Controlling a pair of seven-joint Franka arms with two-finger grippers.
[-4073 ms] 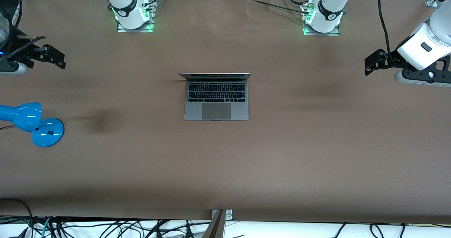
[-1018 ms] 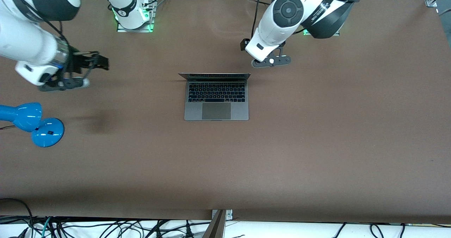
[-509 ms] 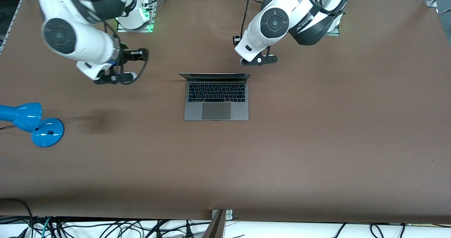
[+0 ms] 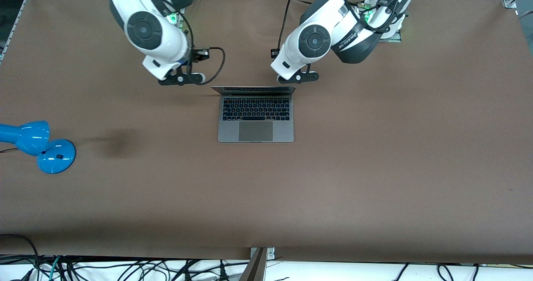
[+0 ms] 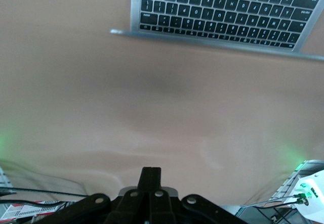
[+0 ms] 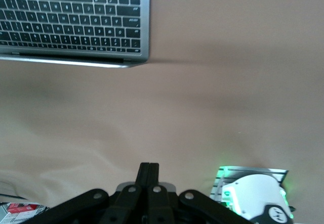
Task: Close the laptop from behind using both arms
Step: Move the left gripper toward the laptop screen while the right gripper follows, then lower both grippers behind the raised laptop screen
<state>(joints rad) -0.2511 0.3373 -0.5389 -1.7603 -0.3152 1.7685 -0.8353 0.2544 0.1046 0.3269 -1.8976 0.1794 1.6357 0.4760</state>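
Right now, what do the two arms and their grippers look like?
Both arms, the left arm and the right arm, are bulky white jointed links with black bands and round dark joint caps. Black cables trail along each. The left gripper and the right gripper are black two-finger units on black mounts with round silver screws. Green lights glow at the bases.

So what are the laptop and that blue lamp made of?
The laptop looks like matte silver-grey metal, going by its even brushed sheen and thin lid edge, with black, probably plastic, keys. The lamp looks like glossy painted metal or plastic; its bright highlights don't show which.
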